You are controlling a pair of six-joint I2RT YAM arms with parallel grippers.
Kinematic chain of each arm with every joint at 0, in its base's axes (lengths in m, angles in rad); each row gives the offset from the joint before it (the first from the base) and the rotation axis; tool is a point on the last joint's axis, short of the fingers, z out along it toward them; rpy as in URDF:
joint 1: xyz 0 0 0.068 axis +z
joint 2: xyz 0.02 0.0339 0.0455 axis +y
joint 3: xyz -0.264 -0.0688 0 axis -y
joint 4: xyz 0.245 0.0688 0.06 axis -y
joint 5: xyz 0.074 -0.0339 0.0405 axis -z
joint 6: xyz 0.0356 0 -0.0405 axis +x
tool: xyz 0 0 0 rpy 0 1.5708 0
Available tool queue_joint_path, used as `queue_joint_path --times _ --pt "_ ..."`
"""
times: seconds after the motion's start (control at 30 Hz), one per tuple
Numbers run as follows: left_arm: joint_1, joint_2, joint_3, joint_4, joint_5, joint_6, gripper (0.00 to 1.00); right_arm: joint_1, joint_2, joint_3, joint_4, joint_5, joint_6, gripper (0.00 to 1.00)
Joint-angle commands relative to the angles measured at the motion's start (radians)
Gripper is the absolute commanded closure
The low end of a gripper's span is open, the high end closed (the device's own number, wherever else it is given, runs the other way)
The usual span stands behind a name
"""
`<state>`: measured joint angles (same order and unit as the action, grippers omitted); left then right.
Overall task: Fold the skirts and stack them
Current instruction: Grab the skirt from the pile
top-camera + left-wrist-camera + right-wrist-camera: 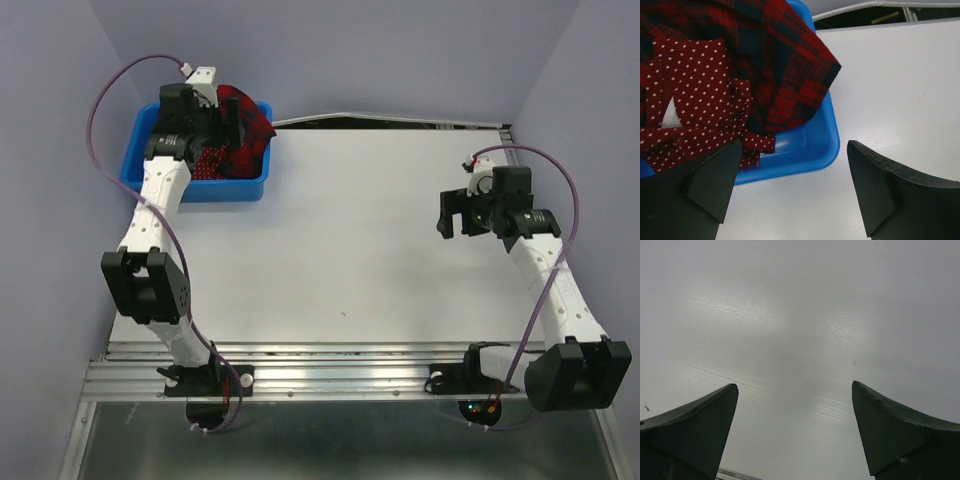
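Both skirts lie crumpled in a blue bin (235, 190) at the table's far left corner. The tartan plaid skirt (785, 55) hangs over the bin's right rim (812, 145), and the dark red polka-dot skirt (700, 85) lies beside it, further left. From above, the tartan skirt (248, 122) and the polka-dot skirt (210, 160) are partly hidden by my left arm. My left gripper (794, 145) hovers open over the bin's right side, holding nothing; it also shows from above (218, 125). My right gripper (455, 218) stands open over bare table at the right (794, 384).
The white table (360, 230) is bounded by lavender walls at the left, back and right. A dark gap (400, 122) runs along its far edge. A metal rail (330, 375) carries both arm bases at the near edge.
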<state>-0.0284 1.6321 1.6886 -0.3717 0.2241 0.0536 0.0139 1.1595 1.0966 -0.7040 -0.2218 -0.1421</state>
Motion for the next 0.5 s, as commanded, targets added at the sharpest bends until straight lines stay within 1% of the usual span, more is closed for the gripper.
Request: queue_joint_path --times 0.0,0.27,0.47 --pt "-0.021 0.119 0.103 0.126 0.012 -0.133 0.02 0.001 0.026 0.005 0.006 0.027 -0.002 0.0" --pt "-0.025 0.297 0.174 0.252 0.083 -0.234 0.02 0.001 0.091 0.04 0.004 0.05 -0.007 0.0" --pt "-0.025 0.425 0.24 0.286 0.093 -0.293 0.02 0.001 0.114 0.045 0.008 0.058 -0.011 0.0"
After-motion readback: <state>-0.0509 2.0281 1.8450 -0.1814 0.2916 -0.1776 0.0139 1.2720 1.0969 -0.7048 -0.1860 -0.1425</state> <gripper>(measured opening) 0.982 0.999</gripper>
